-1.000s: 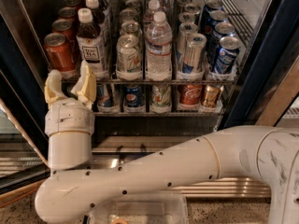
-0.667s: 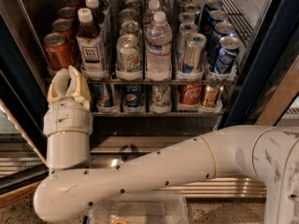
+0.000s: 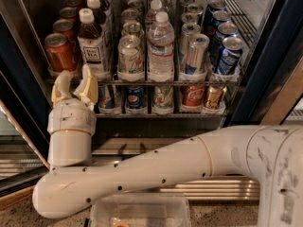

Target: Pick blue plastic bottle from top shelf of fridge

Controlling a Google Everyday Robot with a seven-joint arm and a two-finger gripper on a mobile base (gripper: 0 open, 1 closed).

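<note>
Standing at the lower left of the frame in the single camera view, the gripper (image 3: 75,86) points upward on the end of the white arm (image 3: 142,174). Its two cream fingers (image 3: 88,85) are spread apart and grasp nothing. Their tips are level with the front edge of the top shelf (image 3: 175,82) of the fridge (image 3: 262,74).

That shelf carries six lanes. The front row, from left to right, holds:
- one red-brown can (image 3: 59,51);
- one plastic tea bottle (image 3: 92,46);
- one silver can (image 3: 130,56);
- one clear water bottle (image 3: 161,46);
- one tall silver-and-blue can (image 3: 196,53);
- one blue can (image 3: 229,56).

The plastic tea bottle stands upright in the second lane, at the upper left of the frame, just above and slightly right of the fingers. It is clear plastic filled with brown tea, with a white cap and a white label lettered "TEA". Two more white-capped bottles seem to queue behind it, though the far one is hard to make out.

Five short cans (image 3: 136,98) line the lower rack. One clear plastic tub (image 3: 142,209) sits at the bottom edge, below the arm.
</note>
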